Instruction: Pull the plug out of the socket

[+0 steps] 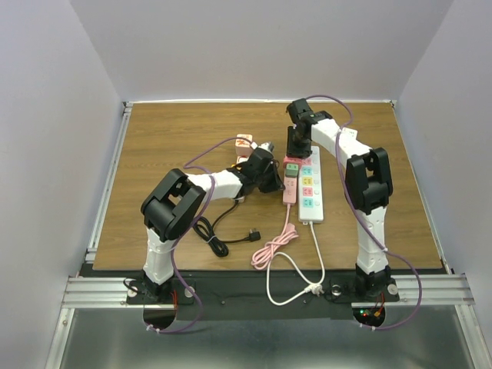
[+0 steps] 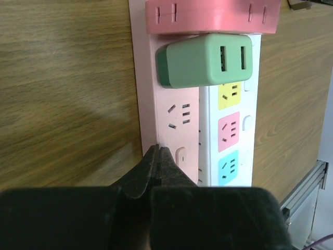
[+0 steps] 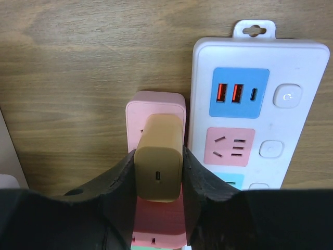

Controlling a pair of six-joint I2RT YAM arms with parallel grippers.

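Two power strips lie just beside each other, long edge to long edge, on the wooden worktop (image 1: 169,138): a pink strip (image 1: 290,192) and, to its right in the top view, a white strip (image 1: 311,196).

The tan plug (image 3: 158,166), a blocky charger with a small port on its upper face, stands on the far end of the pink strip. The right gripper (image 3: 158,156) comes down on it from above and is clamped on it. One black finger (image 3: 122,182) presses flat against each side of the plug, which fills the gap between them. The plug's body hides its underside, so I cannot tell whether its prongs are fully seated in the socket.

Next along the pink strip, toward the arm bases, sits a pink adapter (image 2: 208,15). After it comes a green adapter (image 2: 200,65) with two USB ports.

The left gripper (image 2: 158,151) is lower down the same strip, well apart from the tan plug and on the near side of the green adapter. Its fingers are pressed together with nothing between them. Their tips meet the pink strip at its outer long edge, just beside a bare socket and a small switch.

The white strip carries no plugs in the part that shows.
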